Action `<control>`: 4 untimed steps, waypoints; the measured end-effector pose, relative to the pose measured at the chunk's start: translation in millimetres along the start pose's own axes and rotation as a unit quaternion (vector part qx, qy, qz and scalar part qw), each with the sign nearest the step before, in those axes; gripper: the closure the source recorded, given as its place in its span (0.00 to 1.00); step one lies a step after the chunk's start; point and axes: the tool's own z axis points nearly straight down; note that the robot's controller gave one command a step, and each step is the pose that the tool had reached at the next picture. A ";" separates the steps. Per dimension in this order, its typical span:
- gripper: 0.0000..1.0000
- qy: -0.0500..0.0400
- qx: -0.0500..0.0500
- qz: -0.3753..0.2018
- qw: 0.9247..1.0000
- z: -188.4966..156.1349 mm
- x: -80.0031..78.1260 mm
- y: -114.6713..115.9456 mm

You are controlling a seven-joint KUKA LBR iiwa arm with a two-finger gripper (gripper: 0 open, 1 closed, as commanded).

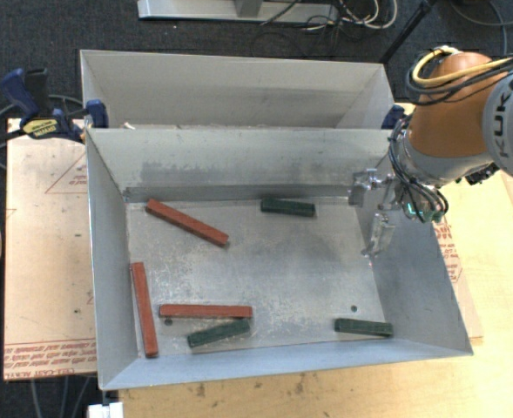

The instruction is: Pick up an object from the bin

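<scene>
My gripper [376, 233] hangs over the right side of the bin, close to the right wall, with nothing seen held in it. The nearest loose thing is a short dark green block [287, 206] lying to its left along the foot of the back wall. A second dark green block [363, 326] lies flat in the front right corner, below the gripper and apart from it.
A red bar [186, 222] lies slanted at the back left. Another red bar [143, 308] runs along the left wall. A third red bar [205, 312] and a dark green block [219, 333] lie side by side near the front. The arm's orange cover stands over the right rim.
</scene>
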 end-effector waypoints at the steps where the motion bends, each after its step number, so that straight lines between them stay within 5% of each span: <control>1: 0.00 -0.001 -0.002 -0.011 1.000 51.0 37.4 151.6; 2: 0.00 -0.001 -0.002 0.041 0.999 53.1 80.3 251.3; 3: 0.00 -0.002 0.000 0.037 0.999 85.0 109.9 276.1; 4: 0.00 -0.005 0.000 -0.094 0.996 81.9 75.4 255.7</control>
